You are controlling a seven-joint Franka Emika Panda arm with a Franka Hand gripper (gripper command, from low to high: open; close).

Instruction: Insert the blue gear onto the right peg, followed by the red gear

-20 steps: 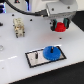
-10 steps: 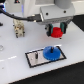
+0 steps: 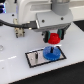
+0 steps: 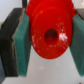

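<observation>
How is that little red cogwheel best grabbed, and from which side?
By its smooth hub, from above. The gripper holds the red gear that way now, one pad on each side of it, leaving the centre hole free for a peg.

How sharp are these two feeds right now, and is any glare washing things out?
Exterior view: soft and low-resolution, the white table bright but not blown out; the blue gear on the grey plate reads clearly. Wrist view: the red gear fills the frame, blurred at close range, with a small highlight beside its hole; the tool's pads are soft-edged.
</observation>
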